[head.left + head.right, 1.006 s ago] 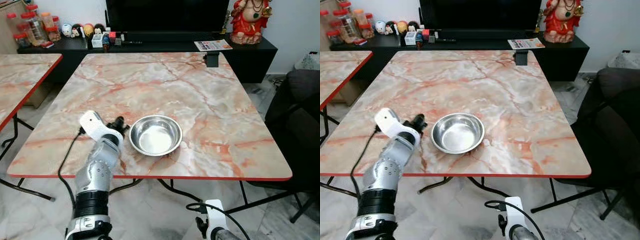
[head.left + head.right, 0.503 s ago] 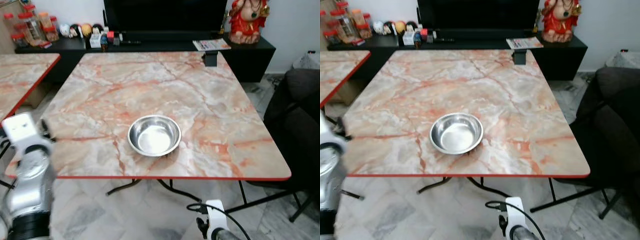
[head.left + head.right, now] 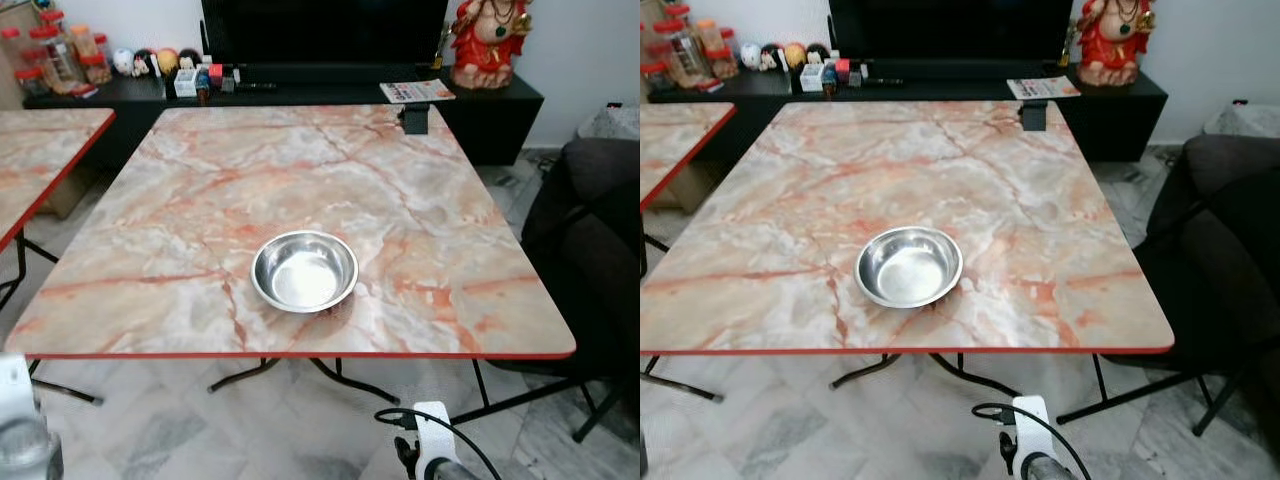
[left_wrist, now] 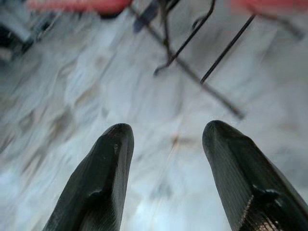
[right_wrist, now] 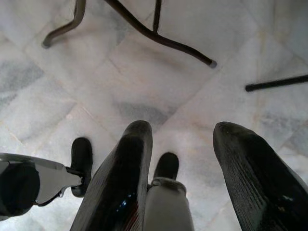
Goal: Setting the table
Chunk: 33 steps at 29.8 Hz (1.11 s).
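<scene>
Withdrawn from beside the round stainless-steel bowl [image 3: 304, 271], the left gripper [image 4: 163, 175] is spread and empty, turned mostly sideways, out past the left side of the marble-patterned table [image 3: 180, 200].

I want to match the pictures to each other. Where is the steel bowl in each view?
Left eye: bowl on the table, centre, near the front edge.
Right eye: bowl, left of centre.
Left wrist: not in it; floor and table legs.
Right wrist: not in it; floor.
Shared landmark: red statue, behind the table's far right corner.
</scene>
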{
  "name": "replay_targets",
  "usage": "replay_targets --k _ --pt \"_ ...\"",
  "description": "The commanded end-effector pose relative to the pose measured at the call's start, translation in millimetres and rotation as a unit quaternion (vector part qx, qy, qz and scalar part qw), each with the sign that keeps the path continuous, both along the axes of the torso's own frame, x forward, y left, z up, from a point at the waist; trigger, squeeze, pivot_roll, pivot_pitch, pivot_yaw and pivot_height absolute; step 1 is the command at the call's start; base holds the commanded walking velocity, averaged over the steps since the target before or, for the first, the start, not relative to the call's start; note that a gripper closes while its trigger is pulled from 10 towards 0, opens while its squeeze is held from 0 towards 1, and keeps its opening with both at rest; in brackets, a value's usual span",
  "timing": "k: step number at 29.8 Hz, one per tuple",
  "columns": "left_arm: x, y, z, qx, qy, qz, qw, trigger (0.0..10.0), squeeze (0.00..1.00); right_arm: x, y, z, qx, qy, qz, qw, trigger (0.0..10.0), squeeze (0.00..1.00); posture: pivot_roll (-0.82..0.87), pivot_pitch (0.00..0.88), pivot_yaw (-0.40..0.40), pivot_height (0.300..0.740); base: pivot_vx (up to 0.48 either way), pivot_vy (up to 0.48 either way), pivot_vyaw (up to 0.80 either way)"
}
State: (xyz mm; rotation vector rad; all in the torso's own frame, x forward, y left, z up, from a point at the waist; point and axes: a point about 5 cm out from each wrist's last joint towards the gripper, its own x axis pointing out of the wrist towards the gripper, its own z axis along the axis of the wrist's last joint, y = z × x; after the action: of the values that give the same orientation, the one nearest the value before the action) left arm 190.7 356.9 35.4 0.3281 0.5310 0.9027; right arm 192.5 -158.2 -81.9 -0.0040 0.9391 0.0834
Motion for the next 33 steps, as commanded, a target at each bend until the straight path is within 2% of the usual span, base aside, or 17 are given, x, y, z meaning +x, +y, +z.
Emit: replay_targets --k 1,3,5,6,9,11,12,14,15,17,18,19,20,21,22,25,33 --pt "-4.1 2.5 -3.0 0.016 0.012 0.010 1.000 10.0 0.00 0.0 1.3 -0.1 0.001 0.000 -0.002 1.000 10.0 0.00 0.08 0.000 0.005 0.740 0.000 0.000 0.00" --pt "-19.8 -1.6 -26.1 -0.002 0.057 0.025 0.998 10.0 0.00 -1.7 -0.6 -0.8 -0.002 0.002 -0.007 1.000 10.0 0.00 0.08 0.000 0.006 0.740 0.000 0.000 0.00" --pt "-26.0 -9.7 -42.5 -0.029 0.083 0.018 0.996 10.0 0.00 -3.2 -1.5 -1.6 -0.003 0.004 -0.009 1.000 10.0 0.00 0.07 0.000 0.007 0.740 0.000 0.000 0.00" --pt "-26.0 -9.7 -42.5 -0.029 0.083 0.018 0.996 10.0 0.00 -3.2 -1.5 -1.6 -0.003 0.004 -0.009 1.000 10.0 0.00 0.07 0.000 0.007 0.740 0.000 0.000 0.00" --pt "-19.9 -38.0 -68.5 -0.122 0.091 -0.064 0.986 10.0 0.00 -5.3 -2.0 -2.8 -0.009 0.012 -0.005 1.000 10.0 0.00 0.07 0.000 0.007 0.740 0.000 0.000 0.00" --pt "-19.9 -38.0 -68.5 -0.122 0.091 -0.064 0.986 10.0 0.00 -5.3 -2.0 -2.8 -0.009 0.012 -0.005 1.000 10.0 0.00 0.07 0.000 0.007 0.740 0.000 0.000 0.00" --pt "-18.4 -49.1 -76.3 -0.139 0.108 -0.099 0.979 10.0 0.00 -5.9 -2.3 -3.1 -0.010 0.013 -0.005 1.000 10.0 0.00 0.07 0.000 0.006 0.740 0.000 0.000 0.00" --pt "-18.4 -49.1 -76.3 -0.139 0.108 -0.099 0.979 10.0 0.00 -5.9 -2.3 -3.1 -0.010 0.013 -0.005 1.000 10.0 0.00 0.07 0.000 0.006 0.740 0.000 0.000 0.00" --pt "-14.3 -71.6 -86.8 -0.170 0.127 -0.168 0.963 10.0 0.00 -5.6 -2.5 -3.0 -0.010 0.013 -0.005 1.000 10.0 0.00 0.06 0.000 0.004 0.740 0.000 0.000 0.00" --pt "-14.3 -71.6 -86.8 -0.170 0.127 -0.168 0.963 10.0 0.00 -5.6 -2.5 -3.0 -0.010 0.013 -0.005 1.000 10.0 0.00 0.06 0.000 0.004 0.740 0.000 0.000 0.00" --pt "-10.4 -94.7 -95.2 -0.201 0.137 -0.229 0.943 10.0 0.00 -4.9 -2.7 -2.6 -0.010 0.012 -0.006 1.000 10.0 0.00 0.06 0.000 0.004 0.740 0.000 0.000 0.00" --pt "-10.4 -94.7 -95.2 -0.201 0.137 -0.229 0.943 10.0 0.00 -4.9 -2.7 -2.6 -0.010 0.012 -0.006 1.000 10.0 0.00 0.06 0.000 0.004 0.740 0.000 0.000 0.00" --pt "-7.8 -118.6 -103.0 -0.231 0.147 -0.278 0.921 10.0 0.00 -3.4 -3.0 -1.9 -0.009 0.010 -0.007 1.000 10.0 0.00 0.05 0.000 0.005 0.740 0.000 0.000 0.00" --pt "-7.8 -118.6 -103.0 -0.231 0.147 -0.278 0.921 10.0 0.00 -3.4 -3.0 -1.9 -0.009 0.010 -0.007 1.000 10.0 0.00 0.05 0.000 0.005 0.740 0.000 0.000 0.00" --pt "-8.1 -134.8 -108.9 -0.253 0.159 -0.301 0.906 10.0 0.00 -2.4 -3.7 -1.3 -0.009 0.008 -0.008 1.000 10.0 0.00 0.04 0.000 0.004 0.740 0.000 0.000 0.00" --pt "-17.7 -156.6 -120.8 -0.272 0.202 -0.317 0.886 10.0 0.00 -1.0 -6.4 -0.6 -0.015 0.009 -0.009 1.000 10.0 0.00 0.02 0.000 0.005 0.740 0.000 0.000 0.00" --pt "-15.3 -164.5 -121.1 -0.304 0.169 -0.294 0.890 10.0 0.00 -0.9 -14.5 0.1 -0.022 0.007 -0.020 1.000 10.0 0.00 0.01 0.000 0.004 0.740 0.000 0.000 0.00"
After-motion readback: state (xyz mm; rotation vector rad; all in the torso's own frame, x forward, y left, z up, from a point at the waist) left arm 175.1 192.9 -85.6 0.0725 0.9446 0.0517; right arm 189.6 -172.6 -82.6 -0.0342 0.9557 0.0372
